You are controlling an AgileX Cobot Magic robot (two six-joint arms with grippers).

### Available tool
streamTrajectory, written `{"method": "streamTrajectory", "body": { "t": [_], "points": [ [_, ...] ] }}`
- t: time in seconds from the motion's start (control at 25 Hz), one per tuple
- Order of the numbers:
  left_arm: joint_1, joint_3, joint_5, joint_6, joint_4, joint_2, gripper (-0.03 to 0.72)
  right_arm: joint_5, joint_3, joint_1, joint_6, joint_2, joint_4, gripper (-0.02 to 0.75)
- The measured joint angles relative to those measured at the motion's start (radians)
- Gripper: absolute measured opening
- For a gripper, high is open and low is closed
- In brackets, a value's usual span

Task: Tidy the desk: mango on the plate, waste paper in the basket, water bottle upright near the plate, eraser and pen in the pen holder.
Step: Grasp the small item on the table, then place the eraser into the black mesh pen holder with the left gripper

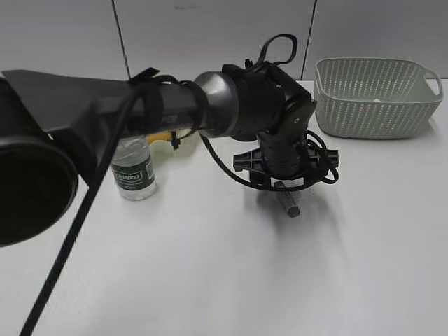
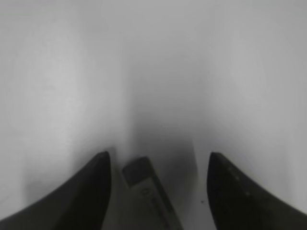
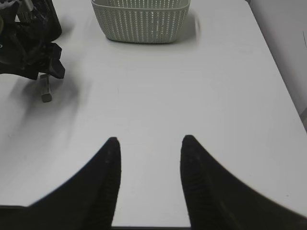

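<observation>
My left gripper (image 1: 281, 186) points down at the desk (image 1: 210, 266), open, with its fingers on either side of a small grey eraser (image 1: 290, 206). In the left wrist view the eraser (image 2: 144, 184) lies between the open jaws (image 2: 158, 155), nearer the left finger and not gripped. The water bottle (image 1: 134, 168) stands upright behind the left arm. A yellow patch of the mango (image 1: 164, 138) shows past the arm. The basket (image 1: 374, 98) stands at the far right. My right gripper (image 3: 149, 139) is open and empty above bare desk. The plate is partly hidden; waste paper and pen are hidden.
The left arm's thick dark forearm (image 1: 84, 119) fills the left of the exterior view and hides what lies behind it. In the right wrist view a dark mesh object (image 3: 41, 14), perhaps the pen holder, shows behind the left gripper, and the desk's right edge (image 3: 283, 86) runs close by.
</observation>
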Motion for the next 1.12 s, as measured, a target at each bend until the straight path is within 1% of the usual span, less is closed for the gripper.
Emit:
{"method": "streamTrajectory", "body": {
  "t": [0.2, 0.28, 0.36, 0.4, 0.52, 0.56, 0.64, 0.76, 0.84, 0.92, 1.0, 1.12],
  "points": [
    [-0.003, -0.036, 0.060, -0.007, 0.026, 0.030, 0.364, 0.000, 0.000, 0.000, 0.000, 0.000, 0.000, 0.340],
    [-0.006, -0.036, 0.061, -0.008, 0.037, 0.032, 0.288, 0.000, 0.000, 0.000, 0.000, 0.000, 0.000, 0.340],
    [-0.009, -0.036, 0.055, -0.009, 0.048, 0.032, 0.158, 0.000, 0.000, 0.000, 0.000, 0.000, 0.000, 0.340],
    [-0.012, -0.036, 0.053, -0.009, 0.053, 0.032, 0.130, 0.000, 0.000, 0.000, 0.000, 0.000, 0.000, 0.340],
    [-0.017, -0.036, 0.039, -0.010, 0.102, 0.026, 0.137, 0.000, 0.000, 0.000, 0.000, 0.000, 0.000, 0.340],
    [-0.018, -0.036, 0.031, -0.010, 0.140, 0.016, 0.137, 0.000, 0.000, 0.000, 0.000, 0.000, 0.000, 0.340],
    [-0.016, -0.035, -0.002, -0.010, 0.241, -0.030, 0.137, 0.000, 0.000, 0.000, 0.000, 0.000, 0.000, 0.340],
    [0.007, -0.035, -0.142, -0.017, 0.415, -0.123, 0.137, 0.000, 0.000, 0.000, 0.000, 0.000, 0.001, 0.340],
    [0.045, -0.036, -0.288, -0.018, 0.505, -0.170, 0.137, 0.000, 0.000, 0.000, 0.000, 0.000, 0.001, 0.340],
    [0.101, -0.037, -0.425, -0.019, 0.564, -0.190, 0.137, 0.000, 0.000, 0.000, 0.000, 0.000, 0.001, 0.340],
    [0.154, -0.037, -0.541, -0.019, 0.583, -0.183, 0.137, 0.000, 0.000, 0.000, 0.000, 0.000, 0.001, 0.340],
    [0.215, -0.037, -0.644, -0.019, 0.589, -0.142, 0.137, 0.000, 0.000, 0.000, 0.000, 0.000, 0.001, 0.340]
  ]
}}
